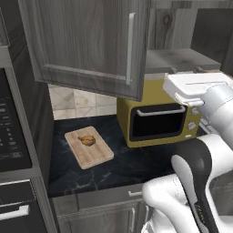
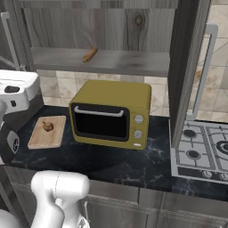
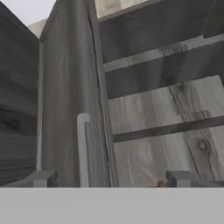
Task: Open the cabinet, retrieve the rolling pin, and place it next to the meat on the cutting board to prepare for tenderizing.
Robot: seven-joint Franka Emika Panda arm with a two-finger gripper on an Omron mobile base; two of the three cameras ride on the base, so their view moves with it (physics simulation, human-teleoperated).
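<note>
- Left base view: the cabinet (image 1: 91, 45) has its left door swung out over the counter, silver bar handle facing the camera. Below it, the cutting board (image 1: 88, 147) lies on the dark counter with the meat (image 1: 87, 140) on its far half, and the near half is bare. The yellow toaster oven (image 1: 154, 118) stands just to the right of the board. The white arm rises at the lower right, its hand up near the shelf edge.
- Right base view: both doors stand open, so the opening step looks done. The rolling pin (image 2: 90, 54) lies on the grey shelf (image 2: 111, 62) at a slant, towards the left, above the toaster oven.
- Hand view: the gripper (image 3: 111, 181) has its two tips spread wide with nothing between them. Ahead are the door's edge and its handle (image 3: 82, 148), with the cabinet's wood-grain interior to the right.
- Judgement: retrieval is the step in hand. The next move calls for turning the hand from the door towards the shelf, lining the open fingers across the slender pin, and closing near its middle.
</note>
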